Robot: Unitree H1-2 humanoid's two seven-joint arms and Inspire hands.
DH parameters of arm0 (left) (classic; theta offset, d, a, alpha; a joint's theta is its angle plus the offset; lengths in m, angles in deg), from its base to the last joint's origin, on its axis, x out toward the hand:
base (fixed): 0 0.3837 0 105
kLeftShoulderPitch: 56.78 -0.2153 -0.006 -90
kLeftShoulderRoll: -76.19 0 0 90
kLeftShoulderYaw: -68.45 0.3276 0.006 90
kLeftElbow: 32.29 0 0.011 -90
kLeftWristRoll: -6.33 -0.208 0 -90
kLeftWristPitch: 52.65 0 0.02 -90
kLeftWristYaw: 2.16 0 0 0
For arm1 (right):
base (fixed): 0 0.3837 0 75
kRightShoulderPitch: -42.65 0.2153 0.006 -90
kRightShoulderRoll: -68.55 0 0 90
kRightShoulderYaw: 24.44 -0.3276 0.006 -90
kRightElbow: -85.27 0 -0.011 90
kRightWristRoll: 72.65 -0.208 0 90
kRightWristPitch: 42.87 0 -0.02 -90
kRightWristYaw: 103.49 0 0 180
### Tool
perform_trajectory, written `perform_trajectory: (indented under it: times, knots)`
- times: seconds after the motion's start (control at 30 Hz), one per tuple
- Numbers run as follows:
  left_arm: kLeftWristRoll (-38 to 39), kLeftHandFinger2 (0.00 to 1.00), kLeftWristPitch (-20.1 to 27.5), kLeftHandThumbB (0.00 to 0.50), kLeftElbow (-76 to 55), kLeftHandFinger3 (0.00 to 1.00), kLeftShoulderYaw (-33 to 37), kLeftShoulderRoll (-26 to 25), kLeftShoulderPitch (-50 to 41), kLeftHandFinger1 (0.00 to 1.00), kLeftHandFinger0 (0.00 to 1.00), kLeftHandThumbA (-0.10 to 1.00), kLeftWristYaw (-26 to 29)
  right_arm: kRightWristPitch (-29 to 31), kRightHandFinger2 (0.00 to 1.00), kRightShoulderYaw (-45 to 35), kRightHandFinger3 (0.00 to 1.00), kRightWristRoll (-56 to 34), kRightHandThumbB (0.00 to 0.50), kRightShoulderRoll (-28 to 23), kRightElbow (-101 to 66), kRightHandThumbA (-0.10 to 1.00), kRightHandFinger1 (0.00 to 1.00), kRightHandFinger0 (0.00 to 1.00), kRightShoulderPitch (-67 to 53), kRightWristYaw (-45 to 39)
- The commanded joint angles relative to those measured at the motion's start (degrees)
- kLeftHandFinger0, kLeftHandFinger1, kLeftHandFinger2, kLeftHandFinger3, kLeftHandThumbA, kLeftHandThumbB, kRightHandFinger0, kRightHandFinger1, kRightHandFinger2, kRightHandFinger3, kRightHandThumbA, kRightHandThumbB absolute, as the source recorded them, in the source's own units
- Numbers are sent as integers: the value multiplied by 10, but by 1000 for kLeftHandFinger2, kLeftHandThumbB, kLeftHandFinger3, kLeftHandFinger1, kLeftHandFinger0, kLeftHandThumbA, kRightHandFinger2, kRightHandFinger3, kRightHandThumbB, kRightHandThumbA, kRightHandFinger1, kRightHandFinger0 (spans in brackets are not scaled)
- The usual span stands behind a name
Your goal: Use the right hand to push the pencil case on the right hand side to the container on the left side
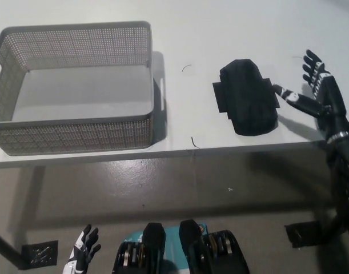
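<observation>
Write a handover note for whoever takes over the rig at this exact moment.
Right hand: open, over the table's right end, one fingertip at the pencil case's right edge; contact unclear.
Left hand: open, resting low, below the table edge.
Pencil case: right of the gray basket, apart from it.
Done: hand placed beside the case.
Left: push the case left to the basket.

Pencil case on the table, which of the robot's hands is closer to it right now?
Right. The black right hand is open just beside the pencil case, one of its fingers almost touching it. The white left hand hangs open far below the table.
</observation>
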Motion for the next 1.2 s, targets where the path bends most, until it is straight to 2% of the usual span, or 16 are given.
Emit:
perform_trajectory:
  times: [0.0, 0.13, 0.2, 0.33, 0.37, 0.43, 0.53, 0.63, 0.8, 1.17]
  knots:
    - [-4, 1000, 23, 203, -21, 1000, 5, -5, -5, 1000, 1000, 1000, 6, 43, 1000, 4, 1000, 1, 179, -5, 72, 1000, 1000, 1000, 87, -1]
    - [-5, 1000, 23, 206, -23, 1000, 7, -6, -5, 1000, 1000, 1000, 6, 58, 1000, 8, 1000, 3, 172, 0, 149, 1000, 1000, 1000, 131, -2]
    - [-4, 1000, 23, 206, -24, 1000, 9, -7, -8, 1000, 1000, 1000, 3, 61, 1000, 8, 1000, 0, 197, 7, 174, 1000, 1000, 1000, 148, -4]
    - [1, 1000, 23, 222, -30, 1000, 11, -6, -13, 1000, 1000, 1000, 1, 66, 1000, 17, 1000, 7, 288, 17, 217, 1000, 1000, 1000, 173, -9]
    - [2, 1000, 23, 224, -31, 1000, 11, -5, -15, 1000, 1000, 1000, -1, 68, 1000, 19, 1000, 8, 294, 19, 226, 1000, 1000, 1000, 177, -9]
    - [-1, 1000, 23, 226, -33, 1000, 12, -6, -18, 1000, 1000, 1000, 1, 70, 1000, 20, 1000, 6, 289, 22, 243, 1000, 1000, 1000, 185, -11]
    - [-2, 1000, 23, 218, -37, 1000, 14, -8, -22, 1000, 1000, 1000, 1, 64, 1000, 19, 1000, 2, 245, 29, 270, 1000, 1000, 1000, 200, -15]
    - [3, 1000, 23, 222, -40, 1000, 13, -7, -23, 1000, 1000, 1000, -1, 64, 1000, 19, 1000, 1, 255, 35, 291, 1000, 1000, 1000, 215, -18]
    - [9, 1000, 23, 205, -45, 1000, 12, -9, -23, 1000, 1000, 1000, -5, 65, 1000, 32, 1000, 14, 312, 50, 304, 1000, 1000, 1000, 212, -8]
    - [15, 1000, 23, 198, -56, 1000, 10, -10, -19, 1000, 1000, 1000, -11, 75, 1000, 32, 1000, 4, 311, 87, 314, 1000, 1000, 1000, 200, -7]
